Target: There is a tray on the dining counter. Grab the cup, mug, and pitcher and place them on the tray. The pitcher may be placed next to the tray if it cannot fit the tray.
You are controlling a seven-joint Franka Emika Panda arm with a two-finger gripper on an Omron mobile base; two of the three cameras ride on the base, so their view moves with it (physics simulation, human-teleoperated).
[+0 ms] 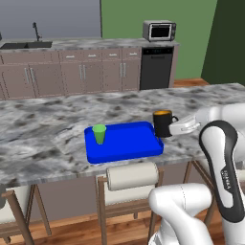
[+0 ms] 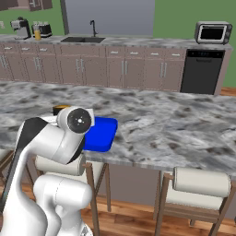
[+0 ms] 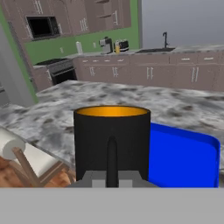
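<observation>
Black mug (image 1: 162, 123), orange inside, upright, pinched by its handle in shut jaws (image 3: 112, 168), hanging at the right end of the blue tray (image 1: 125, 149). Tray's bare floor just leftward of mug. Green cup (image 1: 99, 133) standing at tray's left. Glossy rimmed tray on marbled tabletop (image 1: 43, 124).

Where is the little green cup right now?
The green cup stands upright on the left end of the blue tray in the left base view, on the dining counter, apart from the black mug.
</observation>
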